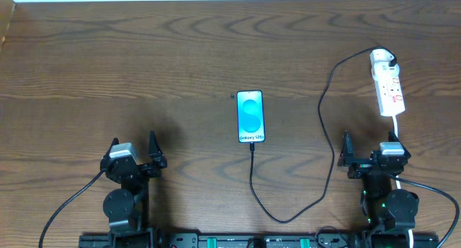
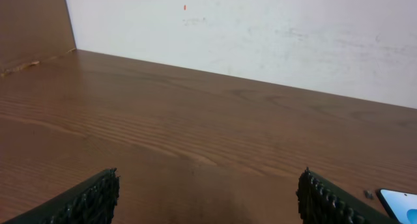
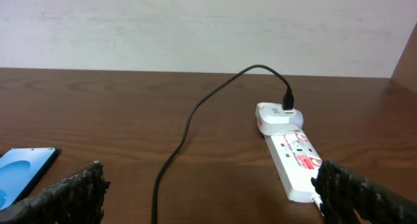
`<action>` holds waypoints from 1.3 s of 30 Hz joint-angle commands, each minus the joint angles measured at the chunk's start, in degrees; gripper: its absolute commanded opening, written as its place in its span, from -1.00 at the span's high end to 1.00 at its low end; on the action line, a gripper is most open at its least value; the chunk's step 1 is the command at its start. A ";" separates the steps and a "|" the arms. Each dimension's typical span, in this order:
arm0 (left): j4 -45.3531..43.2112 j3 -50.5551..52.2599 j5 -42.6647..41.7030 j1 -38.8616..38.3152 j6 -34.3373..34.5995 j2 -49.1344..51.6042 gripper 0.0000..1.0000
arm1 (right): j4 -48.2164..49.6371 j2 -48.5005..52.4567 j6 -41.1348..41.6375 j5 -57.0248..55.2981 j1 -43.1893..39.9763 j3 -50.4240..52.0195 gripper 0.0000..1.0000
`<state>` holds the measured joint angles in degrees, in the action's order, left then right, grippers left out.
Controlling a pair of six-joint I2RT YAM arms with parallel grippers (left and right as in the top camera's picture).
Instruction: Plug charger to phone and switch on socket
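The phone [image 1: 251, 116] lies flat mid-table, its blue screen lit and the charger's small tip at its near edge. The thin black charger cable [image 1: 328, 143] loops toward me, then runs up to the white adapter [image 1: 382, 59] seated in the far end of the white socket strip [image 1: 391, 91]. My left gripper [image 1: 132, 153] rests open at the near left, well away from everything. My right gripper [image 1: 369, 153] stands open just short of the strip's near end. In the right wrist view the socket [image 3: 294, 160], adapter [image 3: 277, 116] and cable [image 3: 189, 126] lie ahead, and a phone corner [image 3: 23, 168] shows at left.
A pale wall [image 2: 260, 35] borders the table's far edge. The socket's white cord [image 1: 397, 125] trails toward the right arm's base. A phone corner [image 2: 401, 204] shows at the lower right of the left wrist view.
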<state>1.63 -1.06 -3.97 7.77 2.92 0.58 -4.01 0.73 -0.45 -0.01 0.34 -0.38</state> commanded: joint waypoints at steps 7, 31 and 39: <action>2.16 0.83 -0.96 0.20 -0.57 -0.28 -0.75 | -0.20 -0.46 0.81 -0.72 0.98 0.07 -0.99; 2.16 0.83 -0.96 0.20 -0.55 -0.28 -0.75 | -0.24 -0.46 0.81 -0.70 1.57 0.07 -0.99; 2.16 0.83 -0.96 0.20 -0.55 -0.28 -0.74 | -0.24 -0.46 0.81 -0.70 1.57 0.07 -0.98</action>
<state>1.63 -1.06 -3.97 7.77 2.92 0.58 -4.01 0.73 -0.45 -0.03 1.65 -0.38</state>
